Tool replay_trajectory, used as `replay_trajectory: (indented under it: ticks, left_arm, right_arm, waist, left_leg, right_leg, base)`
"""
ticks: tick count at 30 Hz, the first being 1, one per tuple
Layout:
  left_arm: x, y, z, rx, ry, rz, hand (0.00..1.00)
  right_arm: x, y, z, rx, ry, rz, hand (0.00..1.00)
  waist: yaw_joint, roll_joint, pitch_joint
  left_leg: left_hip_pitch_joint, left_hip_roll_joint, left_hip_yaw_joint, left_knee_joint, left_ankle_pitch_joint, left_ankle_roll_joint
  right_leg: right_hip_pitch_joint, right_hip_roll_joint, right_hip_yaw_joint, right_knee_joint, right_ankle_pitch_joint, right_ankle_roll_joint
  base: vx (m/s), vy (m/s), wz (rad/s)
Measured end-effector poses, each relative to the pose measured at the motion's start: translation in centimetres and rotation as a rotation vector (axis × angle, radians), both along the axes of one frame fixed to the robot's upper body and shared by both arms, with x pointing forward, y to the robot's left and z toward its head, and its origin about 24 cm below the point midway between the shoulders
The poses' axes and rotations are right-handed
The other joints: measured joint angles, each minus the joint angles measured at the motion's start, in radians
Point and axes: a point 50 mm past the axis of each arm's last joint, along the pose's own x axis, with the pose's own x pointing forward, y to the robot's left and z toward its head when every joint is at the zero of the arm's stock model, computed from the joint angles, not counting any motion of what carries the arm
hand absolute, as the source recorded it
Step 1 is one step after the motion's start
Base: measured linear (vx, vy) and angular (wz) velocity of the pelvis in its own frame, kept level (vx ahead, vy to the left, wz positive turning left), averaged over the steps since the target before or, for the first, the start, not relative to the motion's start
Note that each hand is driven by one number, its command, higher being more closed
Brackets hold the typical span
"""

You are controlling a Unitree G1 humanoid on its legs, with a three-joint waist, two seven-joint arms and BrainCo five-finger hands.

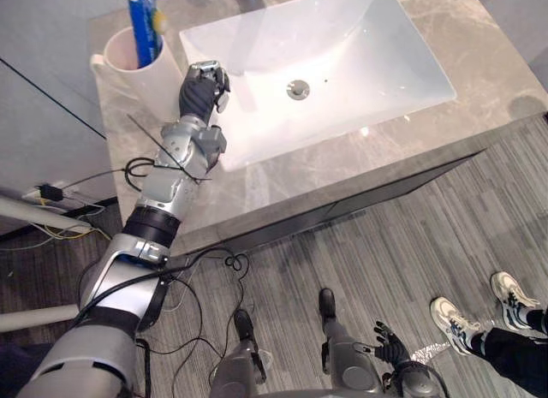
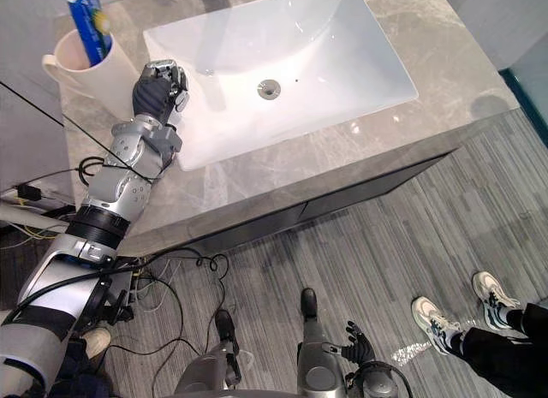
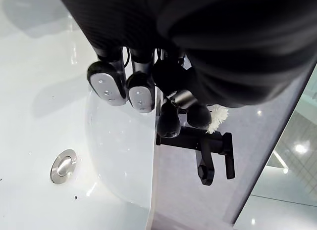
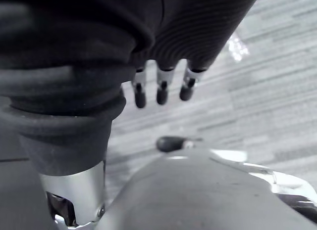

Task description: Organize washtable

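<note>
cup [image 1: 150,86] stands beside left hand [image 1: 203,92], fingers curled empty at basin [image 1: 342,47] rim; right hand [image 1: 390,347] fingers relaxed.

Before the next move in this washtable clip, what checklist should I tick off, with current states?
1. Cup upright on the counter, blue tube inside: ok.
2. Left hand at the sink rim beside the cup: ok.
3. Whether the left hand holds anything: no, it is empty.
4. Right hand open, hanging low over the floor: ok.
5. Person standing away from the counter: ok.
</note>
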Motion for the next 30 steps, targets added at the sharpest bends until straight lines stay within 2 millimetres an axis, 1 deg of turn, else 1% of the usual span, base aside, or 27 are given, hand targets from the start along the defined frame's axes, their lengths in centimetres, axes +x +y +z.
replay_trajectory:
  ticks: [1,3,4,5,7,12,15,18,19,20,21,22,24,26,28,30]
  left_arm:
    - [0.1,-0.1,0.4,0.001,-0.008,0.0,1.0]
    - [0.3,-0.2,1.7,0.013,-0.036,0.004,1.0]
    - [0.5,0.1,2.6,0.029,-0.052,0.017,1.0]
    - [0.4,1.0,4.5,0.066,-0.093,0.049,1.0]
    - [0.3,1.5,5.0,0.076,-0.107,0.062,1.0]
    - [-0.1,1.3,4.7,0.078,-0.121,0.047,1.0]
    - [-1.2,0.5,3.5,0.088,-0.136,-0.012,1.0]
    - [-3.0,-0.1,1.6,0.112,-0.141,-0.088,1.0]
    - [-4.2,0.2,0.4,0.132,-0.13,-0.115,1.0]
    - [-4.7,0.3,-0.1,0.139,-0.123,-0.131,1.0]
    - [-5.7,0.6,-1.2,0.155,-0.103,-0.158,1.0]
    - [-6.7,0.8,-2.3,0.162,-0.079,-0.189,1.0]
    - [-8.3,1.2,-3.9,0.185,-0.042,-0.224,1.0]
    - [-10.3,2.0,-6.0,0.168,0.023,-0.261,1.0]
    - [-11.2,2.5,-7.2,0.158,0.067,-0.269,1.0]
    - [-11.5,3.2,-7.7,0.177,0.104,-0.275,1.0]
  right_arm:
    - [0.1,0.0,0.1,-0.004,-0.007,-0.002,0.0]
    - [0.5,0.0,0.4,-0.005,-0.029,0.001,0.0]
    - [0.8,0.1,0.6,-0.005,-0.043,0.005,0.0]
    - [1.0,0.2,0.7,0.005,-0.064,0.003,0.0]
    - [1.0,0.3,0.7,0.01,-0.065,0.0,0.0]
    - [0.9,0.4,0.6,0.009,-0.059,0.008,0.0]
    - [0.9,0.4,0.6,0.009,-0.056,0.007,0.0]
    - [0.5,0.2,0.5,0.006,-0.043,0.005,0.0]
    - [0.3,0.0,0.4,0.002,-0.034,0.004,0.0]
    - [0.2,0.0,0.3,0.001,-0.031,0.004,0.0]
    - [0.0,-0.1,0.2,-0.003,-0.022,0.003,0.0]
    - [-0.3,-0.3,0.1,-0.006,-0.008,0.003,0.0]
    - [-0.5,-0.5,-0.1,-0.01,0.008,0.001,0.0]
    - [-1.2,-0.7,-0.5,-0.01,0.041,0.006,0.0]
    - [-1.6,-0.8,-0.7,-0.008,0.061,0.007,0.0]
    - [-1.7,-0.8,-0.8,-0.011,0.07,0.016,0.0]
  waist:
    - [0.002,-0.002,0.011]
    - [0.006,-0.004,0.036]
    - [0.006,-0.005,0.044]
    - [0.005,-0.009,0.058]
    - [0.003,-0.009,0.067]
    - [0.007,-0.008,0.067]
    - [0.01,-0.007,0.068]
    - [0.032,-0.005,0.067]
    - [0.043,0.001,0.064]
    - [0.048,0.003,0.063]
    - [0.059,0.008,0.06]
    - [0.065,0.012,0.056]
    - [0.068,0.02,0.042]
    - [0.084,0.03,0.009]
    - [0.093,0.033,-0.014]
    - [0.094,0.033,-0.023]
  left_leg:
    - [0.0,0.0,0.0,0.005,0.0,0.0]
    - [-0.014,0.002,-0.001,0.021,-0.003,0.002]
    - [-0.03,0.004,-0.002,0.028,-0.003,0.003]
    - [-0.052,0.005,0.0,0.034,-0.003,0.003]
    - [-0.052,0.006,0.0,0.035,-0.003,0.003]
    - [-0.052,0.007,-0.006,0.038,-0.003,0.003]
    - [-0.048,0.008,-0.022,0.04,-0.003,0.003]
    - [-0.034,0.007,-0.036,0.039,-0.003,0.003]
    - [-0.028,0.007,-0.043,0.036,-0.003,0.003]
    - [-0.024,0.007,-0.046,0.034,-0.003,0.003]
    - [-0.017,0.007,-0.052,0.033,-0.003,0.003]
    - [-0.008,0.006,-0.058,0.029,-0.003,0.002]
    - [-0.002,0.005,-0.069,0.024,-0.003,0.002]
    - [0.001,0.004,-0.073,0.018,-0.003,0.002]
    - [0.004,0.004,-0.074,0.017,-0.003,0.002]
    - [0.013,0.004,-0.079,0.018,-0.003,0.002]
  right_leg:
    - [0.0,0.0,0.005,0.001,0.0,0.0]
    - [-0.009,-0.001,0.007,0.007,0.0,0.0]
    - [-0.025,0.0,0.008,0.016,0.0,0.0]
    - [-0.051,0.001,0.015,0.021,0.006,0.001]
    - [-0.052,0.002,0.016,0.021,0.008,0.001]
    - [-0.048,0.002,0.012,0.024,0.007,0.001]
    - [-0.031,0.002,-0.005,0.021,0.006,0.001]
    - [-0.009,0.002,-0.017,0.021,-0.002,0.0]
    - [-0.001,0.002,-0.025,0.021,-0.005,-0.001]
    - [0.003,0.002,-0.029,0.021,-0.008,0.0]
    - [0.013,0.002,-0.035,0.021,-0.011,-0.001]
    - [0.025,0.001,-0.041,0.022,-0.018,0.003]
    - [0.036,0.0,-0.049,0.022,-0.024,0.004]
    - [0.04,0.0,-0.061,0.021,-0.029,0.004]
    - [0.046,0.0,-0.065,0.019,-0.029,0.003]
    - [0.058,0.0,-0.068,0.019,-0.029,0.002]
  base:
    - [-0.01,-0.012,-0.05]
    - [-0.04,-0.016,-0.02]
    - [-0.1,-0.03,-0.06]
    - [-0.09,-0.031,-0.07]
    - [-0.05,-0.02,-0.05]
    - [0.0,-0.006,0.02]
    - [0.0,-0.014,0.14]
    - [-0.01,-0.013,0.15]
    - [-0.01,-0.01,0.1]
    - [0.0,-0.012,0.15]
    - [0.01,-0.014,0.16]
    - [0.01,-0.013,0.17]
    - [0.03,-0.006,0.17]
    - [0.05,-0.006,0.11]
    - [0.03,-0.012,0.05]
    - [0.0,-0.013,0.07]
